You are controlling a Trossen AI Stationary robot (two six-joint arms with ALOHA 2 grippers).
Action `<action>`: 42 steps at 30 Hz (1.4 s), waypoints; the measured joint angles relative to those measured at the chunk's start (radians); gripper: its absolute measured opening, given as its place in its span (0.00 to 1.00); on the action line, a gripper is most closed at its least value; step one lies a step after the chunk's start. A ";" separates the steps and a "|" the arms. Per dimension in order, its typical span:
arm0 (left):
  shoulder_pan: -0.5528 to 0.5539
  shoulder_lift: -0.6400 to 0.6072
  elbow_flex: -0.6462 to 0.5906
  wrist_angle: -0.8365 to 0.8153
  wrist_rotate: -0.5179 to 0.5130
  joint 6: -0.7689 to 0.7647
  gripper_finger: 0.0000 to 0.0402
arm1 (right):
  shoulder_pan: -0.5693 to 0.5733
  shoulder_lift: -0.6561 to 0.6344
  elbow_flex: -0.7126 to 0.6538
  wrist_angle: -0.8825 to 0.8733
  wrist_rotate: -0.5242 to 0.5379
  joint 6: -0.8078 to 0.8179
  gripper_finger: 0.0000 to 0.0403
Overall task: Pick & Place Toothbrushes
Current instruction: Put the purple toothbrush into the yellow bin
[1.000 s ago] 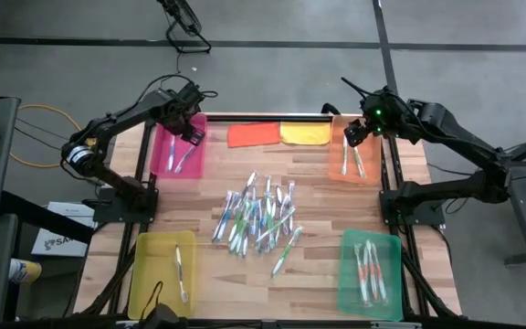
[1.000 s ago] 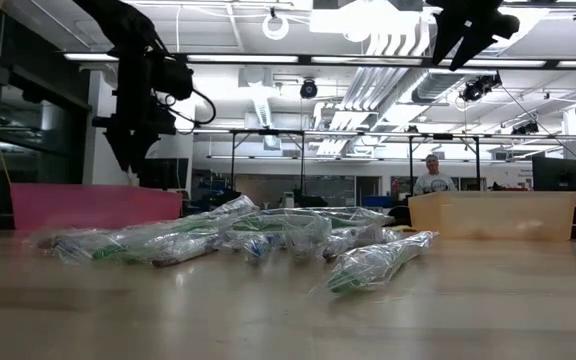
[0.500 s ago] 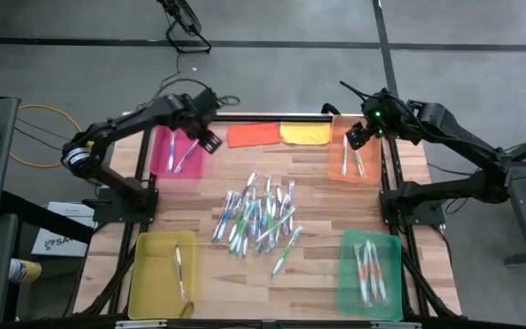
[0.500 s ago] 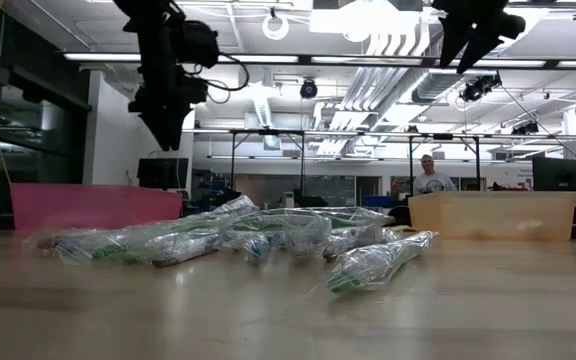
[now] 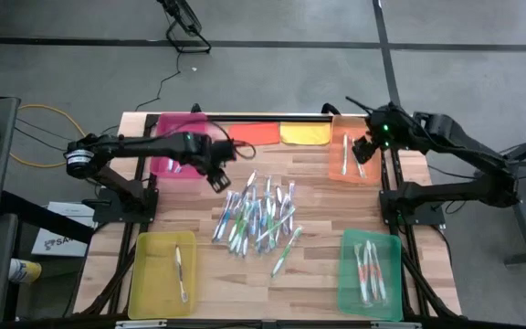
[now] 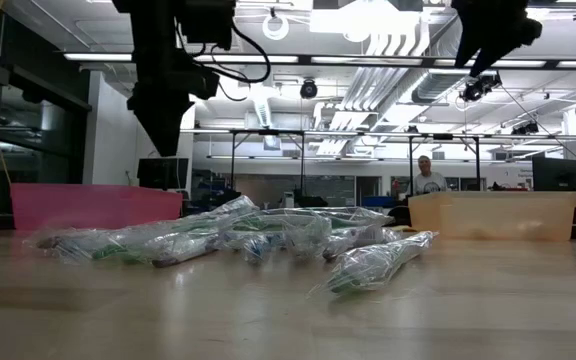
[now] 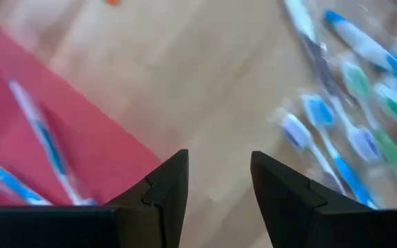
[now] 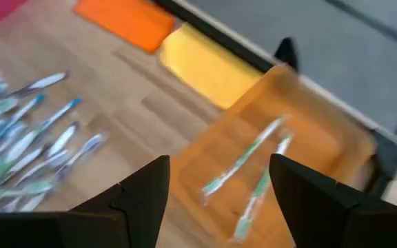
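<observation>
While its two dark fingers (image 7: 167,196) stand apart with nothing between them, the left gripper (image 5: 217,175) hangs over bare wood between the pink tray (image 5: 167,166) and the heap of toothbrushes (image 5: 258,215). Seen from above, the tray's edge lies just at the gripper's 9 o'clock and the nearest brush of the heap at about 4 o'clock, a strip of open surface (image 5: 327,206) separating the two. In the left wrist view the tray's rim passes close by one finger, and a few brushes lie inside the tray.

The right gripper (image 5: 362,151) also has its fingers (image 8: 140,193) spread and empty. It hovers over the orange tray (image 5: 343,174) at the surface's 1 o'clock corner, above two brushes lying lengthwise in it. An orange cloth (image 5: 252,133) and a yellow cloth (image 5: 305,133) lie side by side along the far edge, at 12 o'clock from the heap.

The heap sits at the centre, loose brushes fanned out, with clear wood all round it. A yellow tray (image 5: 153,274) at 7 o'clock holds one brush; a green tray (image 5: 350,274) at 5 o'clock holds several. From the low view both arms hang well above the pile, and a person (image 6: 427,178) stands far off in the room behind.
</observation>
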 joint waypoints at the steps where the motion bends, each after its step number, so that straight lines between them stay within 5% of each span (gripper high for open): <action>1: -0.022 0.000 -0.007 0.009 0.000 -0.008 0.38 | 0.016 -0.019 -0.031 0.016 -0.020 0.021 0.60; 7: -0.119 0.000 -0.053 0.128 0.024 -0.052 0.38 | 0.136 -0.115 -0.178 0.143 -0.116 0.196 0.60; 14: -0.188 0.000 -0.131 0.163 0.039 -0.158 0.38 | 0.273 -0.140 -0.241 0.195 -0.057 0.314 0.60; 24: -0.234 0.001 -0.257 0.255 0.068 -0.289 0.38 | 0.464 -0.145 -0.245 0.388 -0.061 0.187 0.60; 32: -0.234 0.002 -0.258 0.330 0.068 -0.391 0.38 | 0.588 -0.145 -0.251 0.471 0.040 0.108 0.60; 42: -0.233 0.063 -0.257 0.409 0.071 -0.491 0.38 | 0.702 -0.328 -0.486 0.694 0.063 0.199 0.60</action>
